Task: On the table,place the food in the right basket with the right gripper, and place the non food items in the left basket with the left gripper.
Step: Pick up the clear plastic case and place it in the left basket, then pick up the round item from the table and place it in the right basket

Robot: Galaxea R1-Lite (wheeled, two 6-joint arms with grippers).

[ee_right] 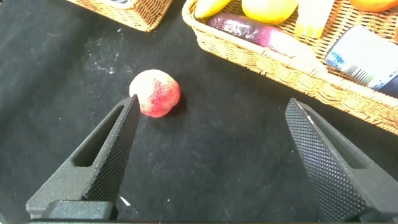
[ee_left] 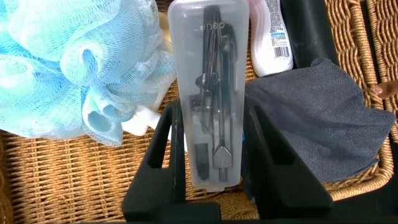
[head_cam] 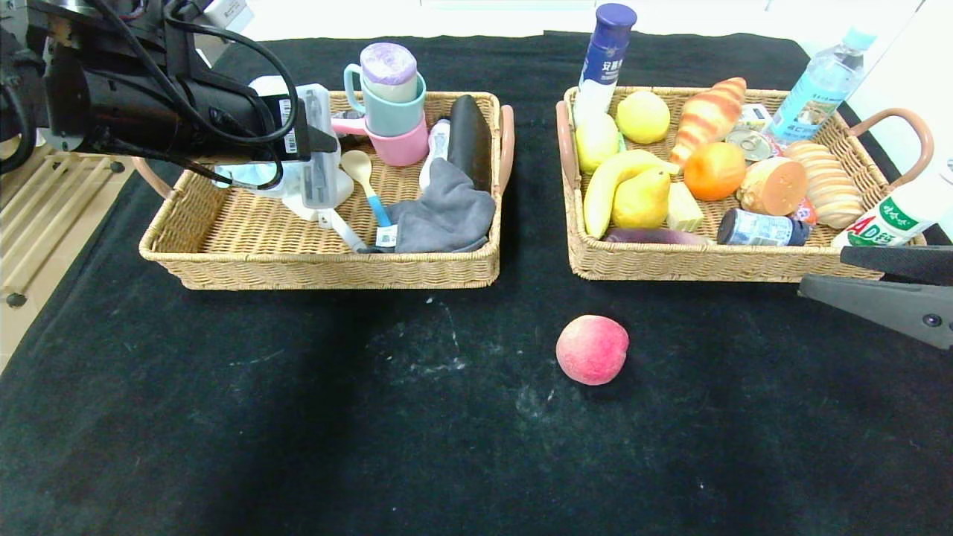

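Translucent compass case (ee_left: 208, 93) sat clamped between the left gripper (ee_left: 214, 180) fingers, held above the left basket (head_cam: 223, 253), next to the light-blue bath pouf (ee_left: 68, 68) and to the left of a grey cloth (head_cam: 443, 212). Red-pink peach (head_cam: 593, 349) lay alone on the black table (head_cam: 223, 417), in front of the right basket (head_cam: 670, 260), which held banana (head_cam: 607, 186), pear (head_cam: 642, 199) and blue-lidded jar (head_cam: 763, 228). Right gripper (ee_right: 211, 155) hung well above the table near the peach, fingers spread wide, gripping nothing.
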